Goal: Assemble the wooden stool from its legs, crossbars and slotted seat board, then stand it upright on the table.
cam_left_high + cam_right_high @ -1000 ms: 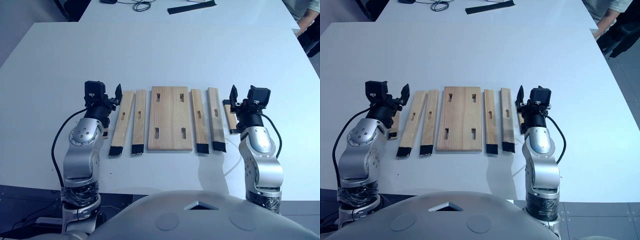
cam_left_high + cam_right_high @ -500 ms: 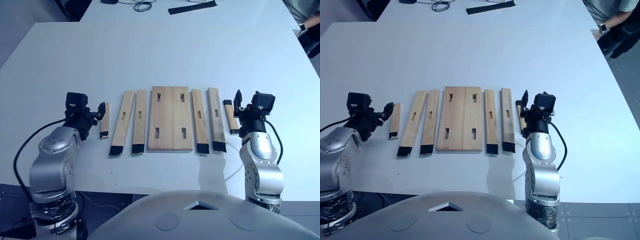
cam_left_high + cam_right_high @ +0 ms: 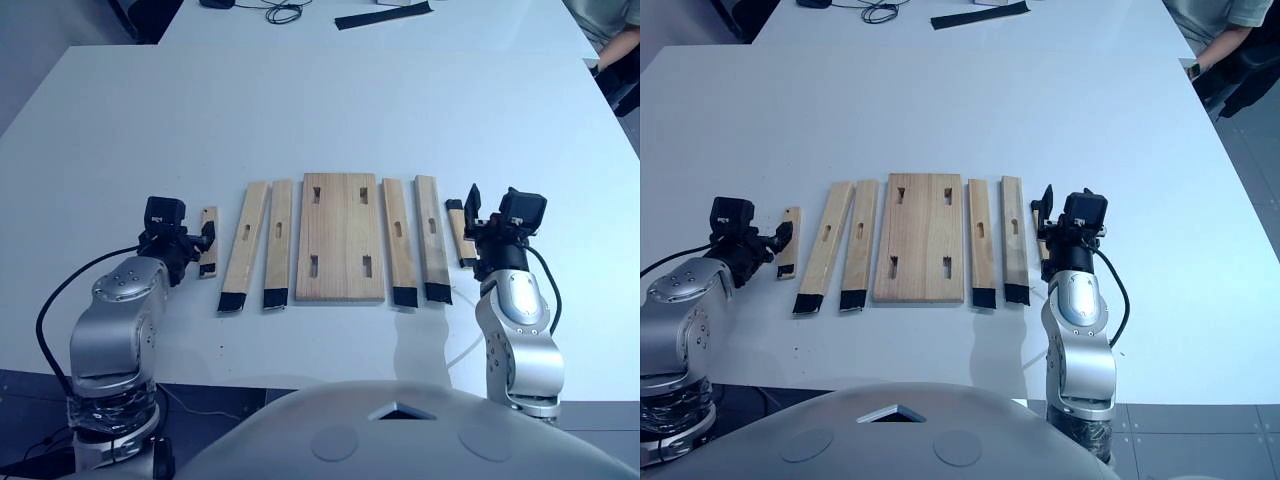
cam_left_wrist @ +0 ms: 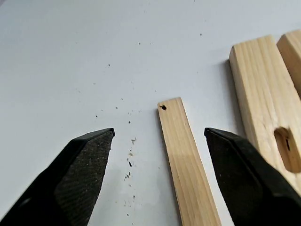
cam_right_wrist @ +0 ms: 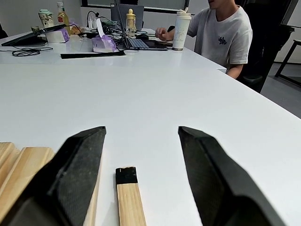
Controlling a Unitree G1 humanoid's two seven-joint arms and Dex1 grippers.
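We are seeing seat (image 3: 341,235), legs (image 3: 245,245), crossbars (image 3: 208,241) lying flat, long axes pointing away. We are finding left gripper (image 4: 159,134) and right gripper (image 5: 141,129) gaping wide.

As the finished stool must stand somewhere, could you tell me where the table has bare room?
Crowded: the middle row of seat board, legs and crossbars, with the left gripper and right gripper open at its ends. Widest bare patch: the table beyond that row. A narrower strip runs along the front edge.
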